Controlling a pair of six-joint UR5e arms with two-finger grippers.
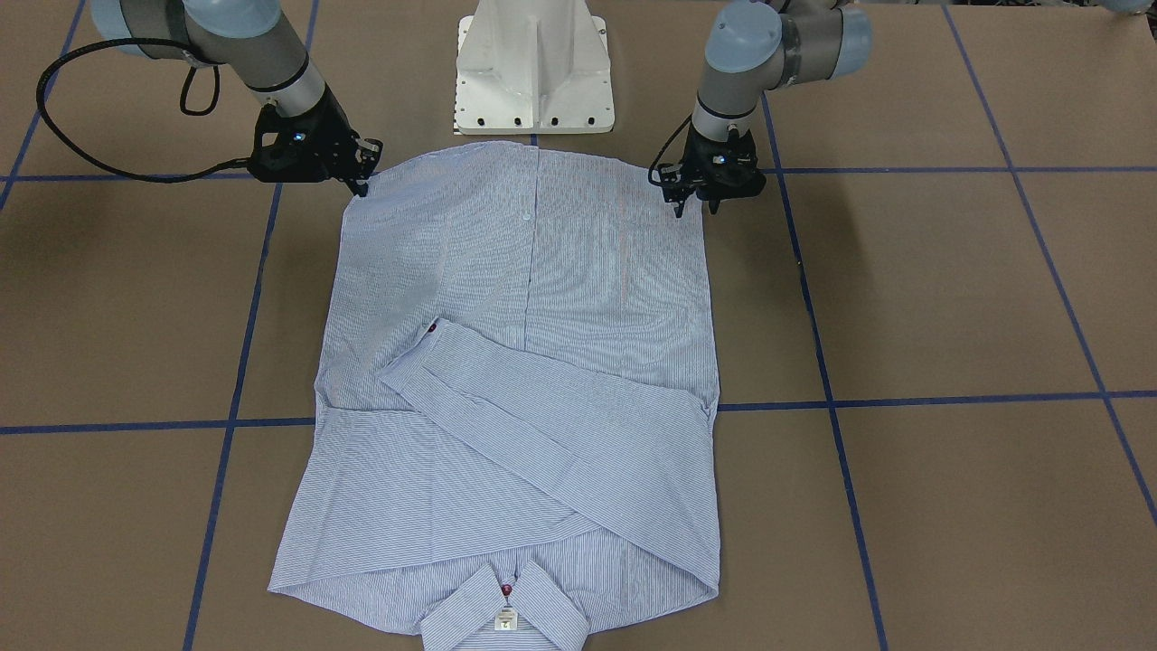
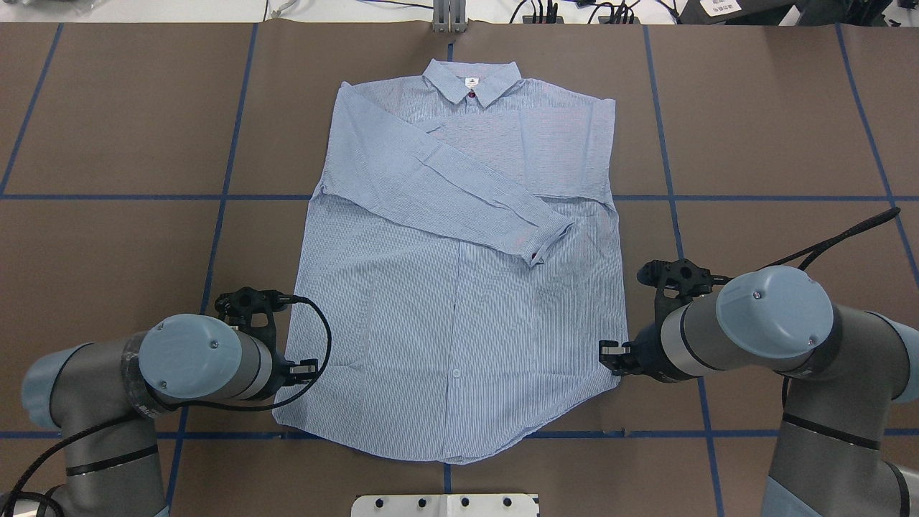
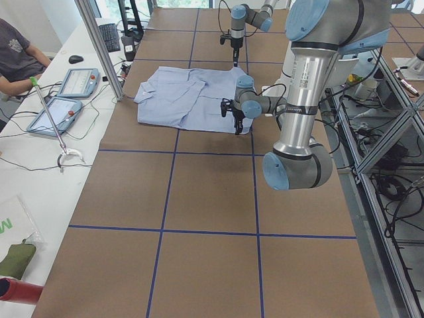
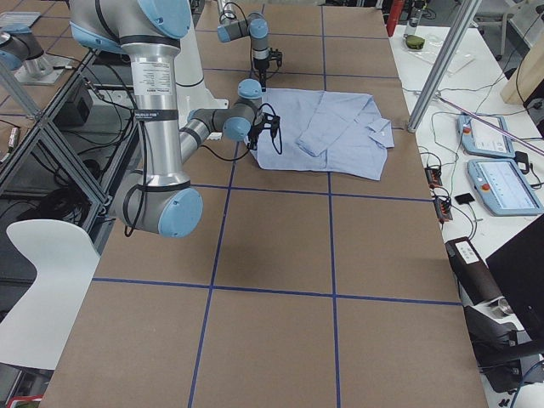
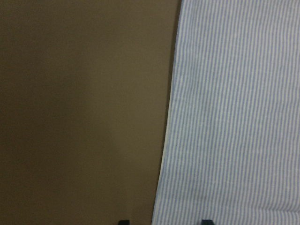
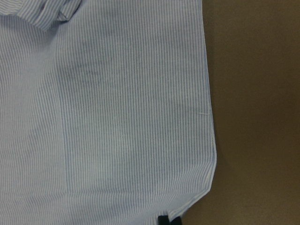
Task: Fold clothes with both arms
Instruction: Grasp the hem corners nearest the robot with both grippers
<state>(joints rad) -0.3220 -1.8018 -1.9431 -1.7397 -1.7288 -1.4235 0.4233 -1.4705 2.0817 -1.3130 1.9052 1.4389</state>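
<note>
The light blue striped shirt (image 1: 542, 362) lies flat and buttoned on the brown table, collar (image 2: 470, 79) at the far side from me. Both sleeves are folded across the chest. My left gripper (image 1: 695, 211) is open at the shirt's hem corner on my left. In the left wrist view its fingertips (image 5: 123, 221) straddle the shirt's side edge (image 5: 164, 140). My right gripper (image 1: 362, 188) is at the other hem corner. In the right wrist view its fingertips (image 6: 162, 219) are together on the hem (image 6: 187, 206).
My white pedestal base (image 1: 533, 68) stands just behind the hem. Blue tape lines (image 2: 108, 195) cross the table. In the exterior left view an operator (image 3: 16, 53) sits beyond the collar end with tablets (image 3: 76, 83) beside a metal post (image 3: 99, 46).
</note>
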